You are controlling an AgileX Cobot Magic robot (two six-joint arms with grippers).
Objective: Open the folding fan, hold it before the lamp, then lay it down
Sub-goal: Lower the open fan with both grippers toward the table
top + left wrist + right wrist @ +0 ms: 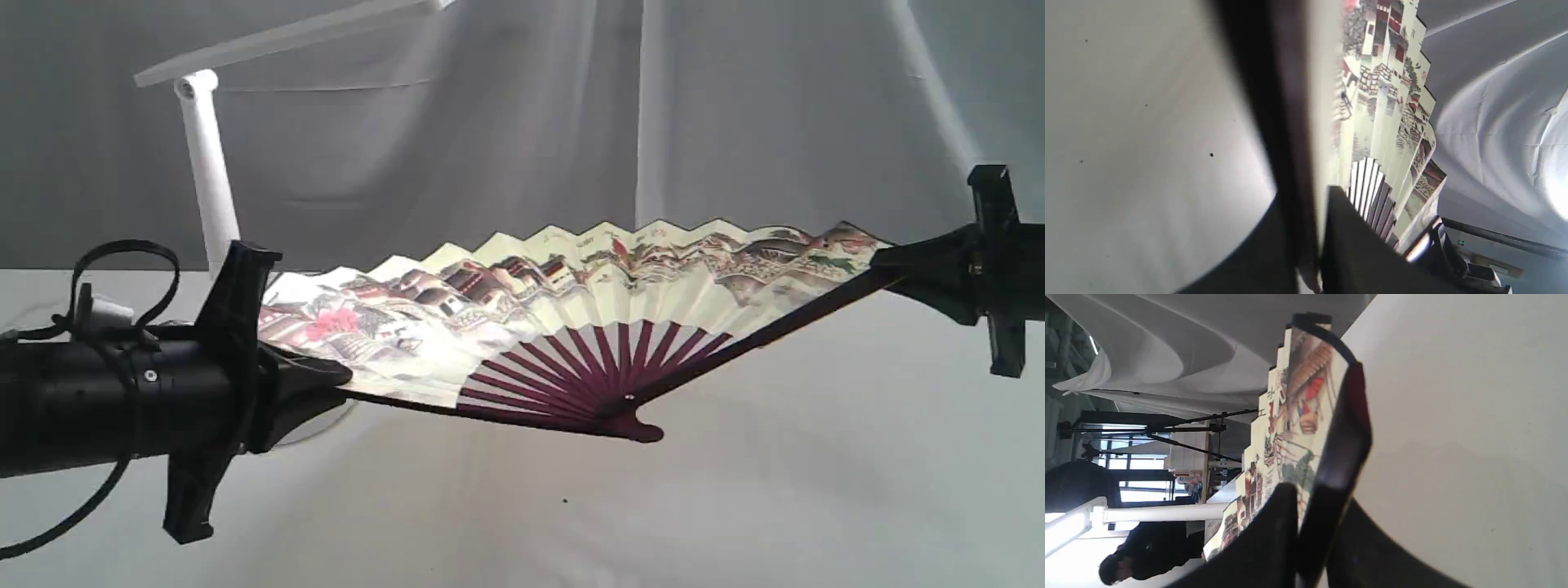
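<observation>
Nearest the exterior camera, at lower left, the left arm [98, 400] came in with a black cable [122, 253] looped over it. The left jaws were clamped flat on one dark guard of the folding fan [571, 302], with no gap showing in the left wrist view. The fan hung clear above the white bench [735, 506], spread fully open, its painted village side toward the camera and its pivot [633, 425] sagging lowest at the middle. At the far right the right arm [1012, 269] held the other guard, the right jaws pinched on it near the paper's edge. Behind the fan's left end stood the lamp [208, 175]. Its base was mostly hidden by the left arm and the fan, its stem rose upright, and its flat head slanted up out of the top of the picture. A draped white cloth [531, 122] closed off the back. Past it, the right wrist view showed dark stands [1167, 428] and a person in dark clothes [1151, 547]
</observation>
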